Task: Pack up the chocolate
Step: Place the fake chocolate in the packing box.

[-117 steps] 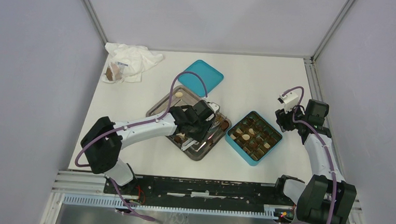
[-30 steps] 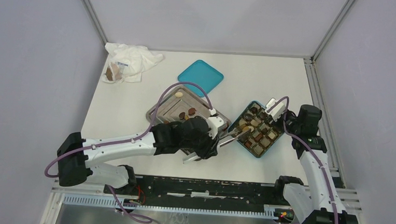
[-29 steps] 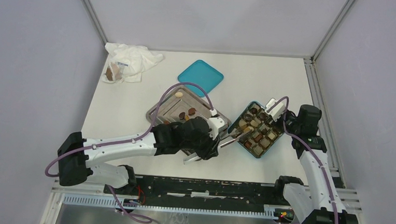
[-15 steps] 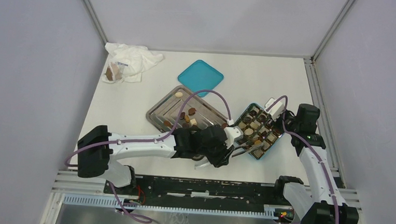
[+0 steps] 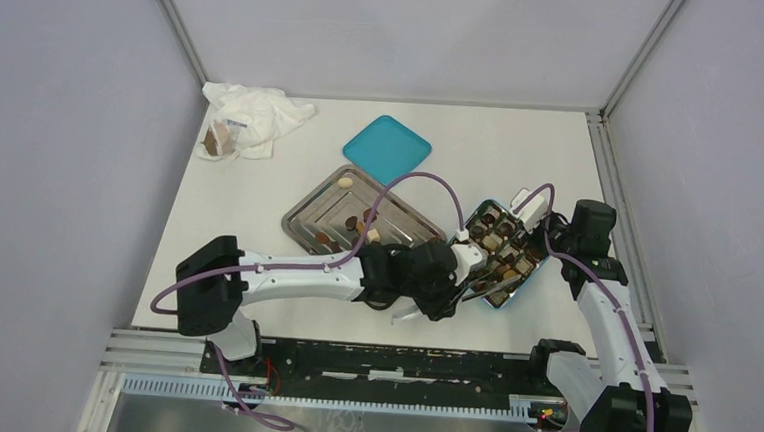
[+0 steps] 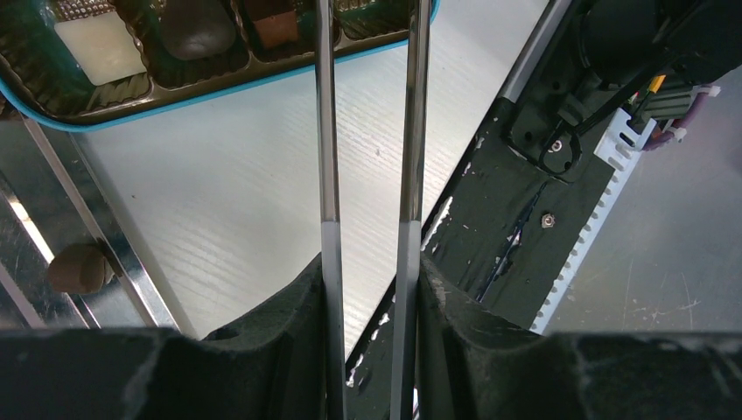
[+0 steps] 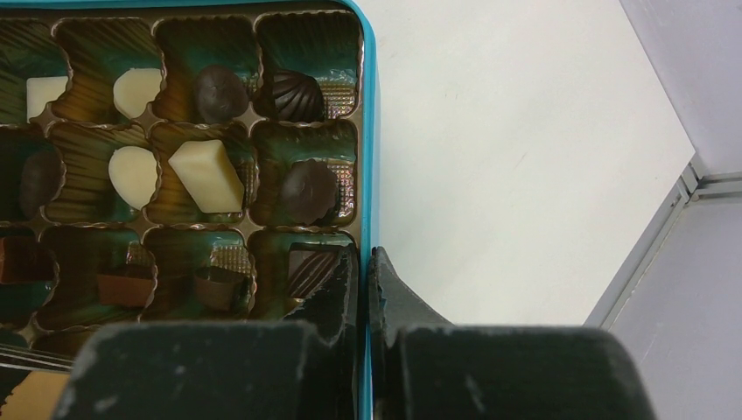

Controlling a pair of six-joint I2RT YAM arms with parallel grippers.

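Several pieces of chocolate (image 5: 362, 227) lie on the steel tray (image 5: 324, 204). More fill cells of the teal box (image 5: 499, 283); a white block (image 7: 206, 175) and a dark disc (image 7: 306, 188) show close up. My left gripper (image 5: 447, 272) is shut on steel tongs (image 6: 328, 131), whose two blades reach over the box rim (image 6: 219, 83). Their tips are out of view, so I cannot see whether they hold a piece. My right gripper (image 7: 363, 262) is shut on the box's right wall (image 7: 368, 131), one finger inside, one outside.
A teal lid (image 5: 387, 148) lies behind the tray. A crumpled white plastic bag (image 5: 254, 118) with a brown lump sits at the back left. One brown piece (image 6: 79, 267) rests by the tray's rim (image 6: 114, 249). The black base rail (image 6: 542, 149) runs along the near edge.
My left arm has swung right from the tray, carrying the tongs over the near side of the teal box. The right gripper has closed on the box wall; the box looks narrower than before.
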